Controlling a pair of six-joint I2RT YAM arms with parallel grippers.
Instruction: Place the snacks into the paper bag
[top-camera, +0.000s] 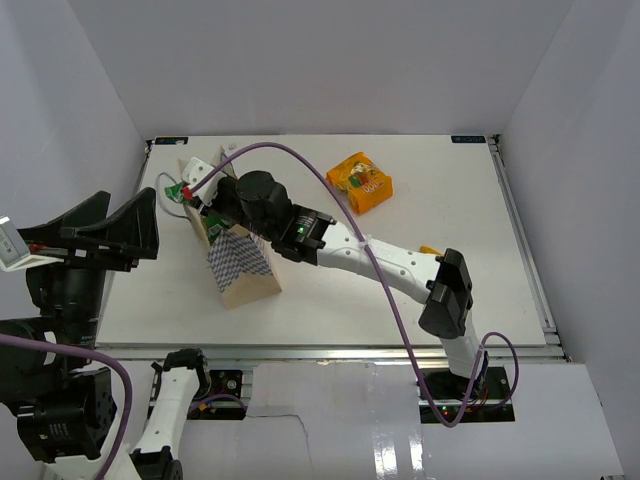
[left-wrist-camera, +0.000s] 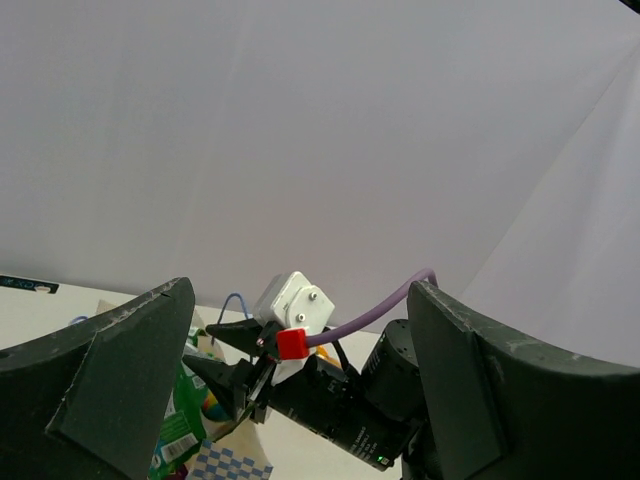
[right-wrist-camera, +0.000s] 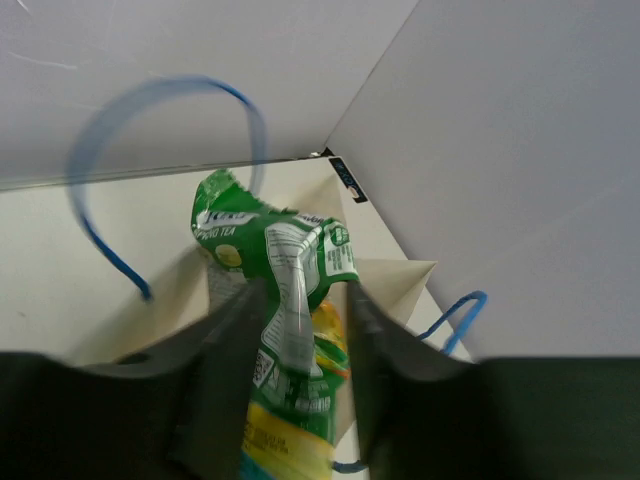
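The paper bag (top-camera: 240, 265) sits at the table's left, its blue-and-white zigzag side facing me. My right gripper (top-camera: 192, 192) reaches over its mouth, opening around the green-white packet (top-camera: 177, 190). In the right wrist view the packet (right-wrist-camera: 290, 260) sits crumpled between my fingers (right-wrist-camera: 225, 340), over the tan bag wall (right-wrist-camera: 400, 290), with something yellow-orange (right-wrist-camera: 330, 340) behind it. The puffy orange bag (top-camera: 361, 183) lies at the far middle. A small yellow wrapper (top-camera: 430, 250) peeks out by the right arm. My left gripper (top-camera: 130, 200) is open and empty, raised at the left. The candy bars are out of view.
White walls close in the table on three sides. The right arm (top-camera: 380, 262) and its purple cable (top-camera: 300, 160) stretch across the middle. Thin blue string handles (right-wrist-camera: 100, 240) stand up round the bag's mouth. The left wrist view shows the right gripper (left-wrist-camera: 215, 352) from the side.
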